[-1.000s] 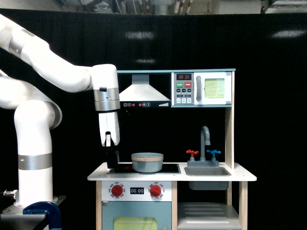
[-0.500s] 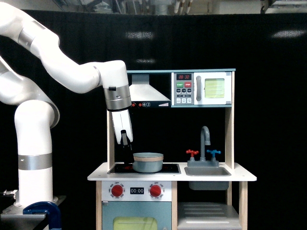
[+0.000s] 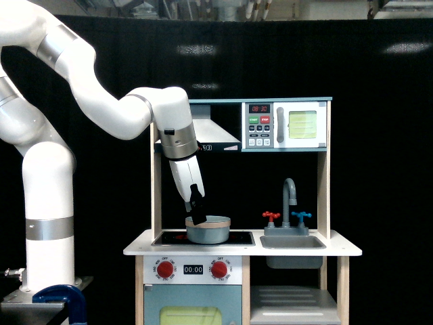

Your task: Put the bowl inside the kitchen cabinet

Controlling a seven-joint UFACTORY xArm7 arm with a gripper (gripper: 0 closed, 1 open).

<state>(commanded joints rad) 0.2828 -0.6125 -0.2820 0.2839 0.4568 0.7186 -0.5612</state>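
Note:
The grey-blue bowl (image 3: 213,233) with its tan rim band stands on the black stovetop (image 3: 240,237) of the toy kitchen. My gripper (image 3: 198,218) hangs tilted from the white arm, its dark fingertips right at the bowl's left rim. The fingers are too dark and small to tell whether they are open or closed on the rim. The kitchen cabinet (image 3: 292,298), a doorless shelf compartment, sits low on the exterior view's right, under the sink.
A grey sink basin (image 3: 292,242) with faucet (image 3: 289,196) lies right of the bowl. Range hood (image 3: 210,132) and microwave (image 3: 302,125) hang overhead. A wooden post (image 3: 155,203) stands just left of my gripper. The blue oven door (image 3: 193,313) is below the knobs.
The arm has swung toward the exterior view's right; my gripper moved from in front of the wooden post, across the stovetop, to the bowl's left rim. The bowl has not moved.

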